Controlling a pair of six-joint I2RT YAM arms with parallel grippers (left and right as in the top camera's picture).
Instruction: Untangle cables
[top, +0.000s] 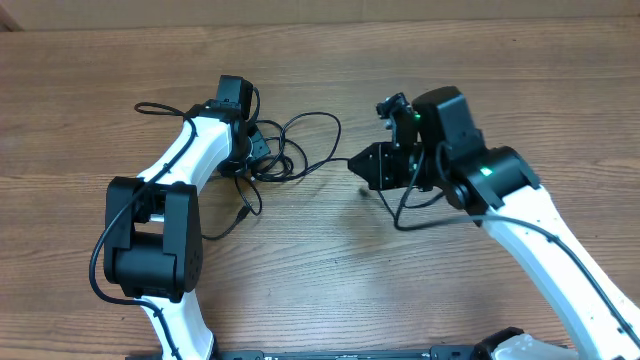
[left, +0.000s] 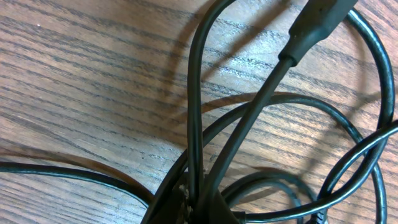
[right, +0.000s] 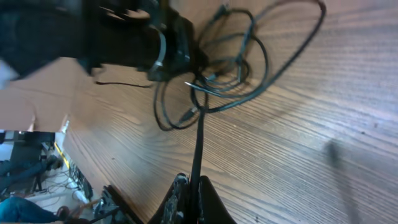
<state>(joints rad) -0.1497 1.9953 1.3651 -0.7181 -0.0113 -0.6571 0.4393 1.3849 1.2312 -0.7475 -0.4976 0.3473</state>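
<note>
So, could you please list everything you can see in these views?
cables: several, exact number unclear, black, tangled at the table's middle
table: one, brown wood, under everything
left arm: one, white and black, left side
right arm: one, white and black, right side
left gripper: one, black, shut on the cables
right gripper: one, black, shut on one strand of the cables
</note>
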